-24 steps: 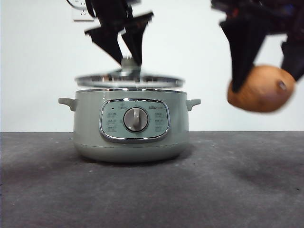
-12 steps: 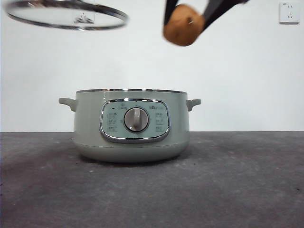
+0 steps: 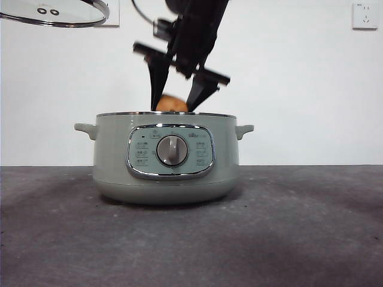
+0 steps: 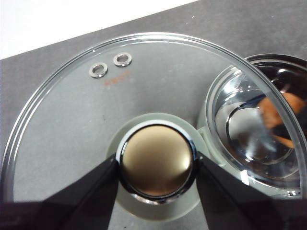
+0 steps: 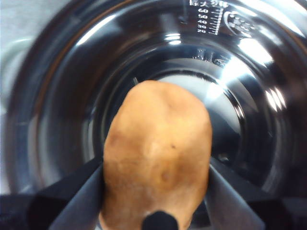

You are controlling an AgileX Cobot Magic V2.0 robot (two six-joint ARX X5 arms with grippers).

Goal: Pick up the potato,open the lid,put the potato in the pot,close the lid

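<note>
The sage-green pot (image 3: 164,158) stands open on the dark table. My right gripper (image 3: 178,101) is shut on the orange-brown potato (image 3: 171,104) and holds it at the pot's rim, half sunk inside. In the right wrist view the potato (image 5: 157,158) hangs over the shiny steel bowl (image 5: 240,96). My left gripper (image 4: 157,167) is shut on the knob (image 4: 157,160) of the glass lid (image 4: 86,110), held high to the pot's left; the lid's rim (image 3: 57,13) shows at the top left of the front view. The open pot (image 4: 259,124) shows beside the lid in the left wrist view.
The pot has two small side handles (image 3: 85,128) and a chrome-framed panel with a silver dial (image 3: 172,150). A white wall stands behind, with a socket (image 3: 364,15) at the upper right. Dark grey tabletop (image 3: 299,227) spreads around the pot.
My right gripper has carried the potato left and down from high above the pot to its rim. The lid has moved further up and left, partly out of view.
</note>
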